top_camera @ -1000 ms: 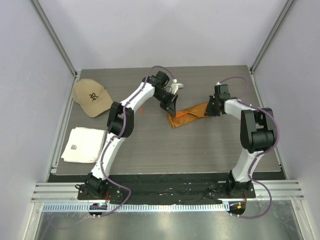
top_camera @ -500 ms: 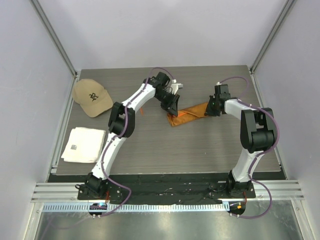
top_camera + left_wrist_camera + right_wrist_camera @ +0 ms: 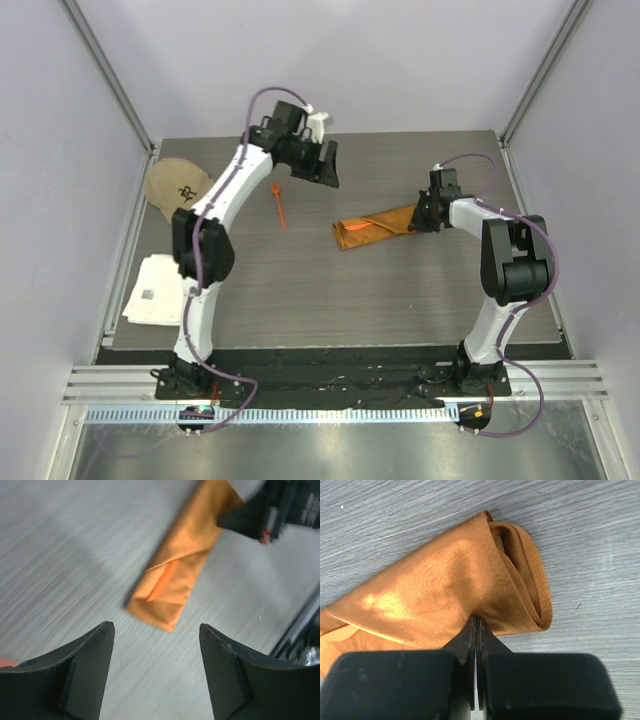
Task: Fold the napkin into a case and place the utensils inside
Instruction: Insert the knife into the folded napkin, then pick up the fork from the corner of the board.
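A tan cap [image 3: 172, 188] lies at the left of the tabletop [image 3: 300, 300]. One orange utensil [image 3: 280, 207] lies bare further in. The left claw [image 3: 326, 165] hangs above the far side, fingers wide apart, empty. Right of center lies the case [image 3: 375, 228], the other utensil [image 3: 162, 582] tucked in its fold. The right claw [image 3: 421, 222] is closed at its right end, maybe nipping the cloth.

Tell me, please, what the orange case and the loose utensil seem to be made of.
The case looks like thin woven cloth with a slight sheen: fine ribbed weave, soft rolled folds, glossy highlights. The loose utensil looks like plastic, thin and bright orange, but too small to be sure.
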Action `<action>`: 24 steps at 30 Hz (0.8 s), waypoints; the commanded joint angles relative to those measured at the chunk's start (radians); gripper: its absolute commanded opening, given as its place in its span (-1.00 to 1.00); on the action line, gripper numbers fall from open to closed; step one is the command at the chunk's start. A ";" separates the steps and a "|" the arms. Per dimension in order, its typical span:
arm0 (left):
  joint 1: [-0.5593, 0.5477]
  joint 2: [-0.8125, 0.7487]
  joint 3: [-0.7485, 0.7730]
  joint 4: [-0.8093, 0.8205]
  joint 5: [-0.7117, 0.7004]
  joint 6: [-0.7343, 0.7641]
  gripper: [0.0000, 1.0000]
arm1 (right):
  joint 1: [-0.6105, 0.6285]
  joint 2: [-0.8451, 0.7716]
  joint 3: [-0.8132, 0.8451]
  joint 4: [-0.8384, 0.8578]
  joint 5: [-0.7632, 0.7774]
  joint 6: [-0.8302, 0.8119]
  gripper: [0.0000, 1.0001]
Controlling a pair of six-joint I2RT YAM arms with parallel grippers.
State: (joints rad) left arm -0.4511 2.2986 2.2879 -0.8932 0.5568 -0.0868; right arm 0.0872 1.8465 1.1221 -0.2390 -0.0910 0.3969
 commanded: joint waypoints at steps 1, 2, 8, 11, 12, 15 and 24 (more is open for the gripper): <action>0.066 -0.263 -0.253 0.146 -0.419 -0.289 0.43 | 0.003 -0.038 0.021 0.012 0.013 0.029 -0.98; 0.072 -0.293 -0.298 0.140 -0.546 -0.333 0.43 | 0.015 -0.055 0.034 -0.008 0.026 0.037 -0.96; 0.075 -0.314 -0.470 0.140 -1.012 -0.527 0.57 | 0.084 -0.134 0.099 -0.057 0.086 0.042 -0.59; 0.081 -0.199 -0.372 0.090 -1.063 -0.574 0.57 | 0.118 -0.194 0.113 -0.071 0.086 0.037 -0.49; 0.081 -0.147 -0.354 0.095 -1.077 -0.582 0.51 | 0.138 -0.222 0.111 -0.072 0.086 0.034 -0.47; 0.083 -0.091 -0.303 0.144 -1.135 -0.599 0.51 | 0.178 -0.262 0.114 -0.088 0.086 0.028 -0.44; 0.083 0.099 -0.127 0.131 -1.114 -0.631 0.66 | 0.229 -0.302 0.076 -0.097 0.085 0.013 -0.45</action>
State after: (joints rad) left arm -0.3653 2.3901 2.0895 -0.7902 -0.5179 -0.6750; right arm 0.3122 1.5661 1.2041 -0.3252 -0.0250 0.4213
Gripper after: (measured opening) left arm 0.818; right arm 0.281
